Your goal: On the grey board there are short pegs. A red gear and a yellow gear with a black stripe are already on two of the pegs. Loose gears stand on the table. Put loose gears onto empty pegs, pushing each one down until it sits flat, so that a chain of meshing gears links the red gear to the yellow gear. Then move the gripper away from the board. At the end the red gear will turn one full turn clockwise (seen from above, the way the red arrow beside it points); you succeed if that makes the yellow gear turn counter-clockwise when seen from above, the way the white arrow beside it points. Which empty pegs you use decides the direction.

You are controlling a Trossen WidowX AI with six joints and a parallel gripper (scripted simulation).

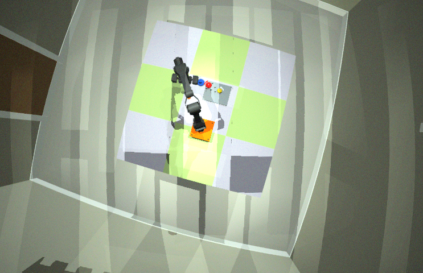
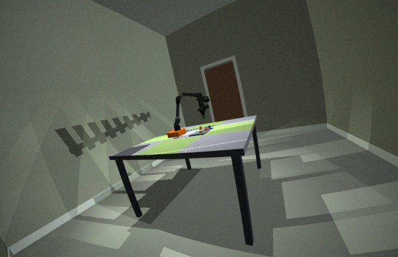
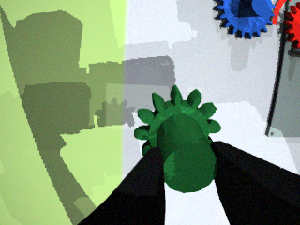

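My gripper (image 3: 186,154) (image 2: 203,114) is shut on the upright knob of the green gear (image 3: 187,174) (image 2: 204,117), holding it well above the table. The blue gear (image 1: 201,82) (image 3: 246,25) stands on the table just left of the red gear (image 1: 209,85) (image 3: 295,28). The red gear is on a peg at the corner of the grey board (image 1: 222,100) (image 3: 285,110). The yellow gear (image 1: 219,91) is on another peg, its stripe too small to make out. Several short empty pegs show between them. An orange gear (image 2: 200,127) is mostly hidden under the arm in the top view.
The orange base (image 1: 201,136) (image 2: 176,133) of the arm stands on the table, nearer the front than the board. The arm reaches past the board's left side in the top view. The blue gear stands close to the board's edge. Strong shadows cross the checkered table top.
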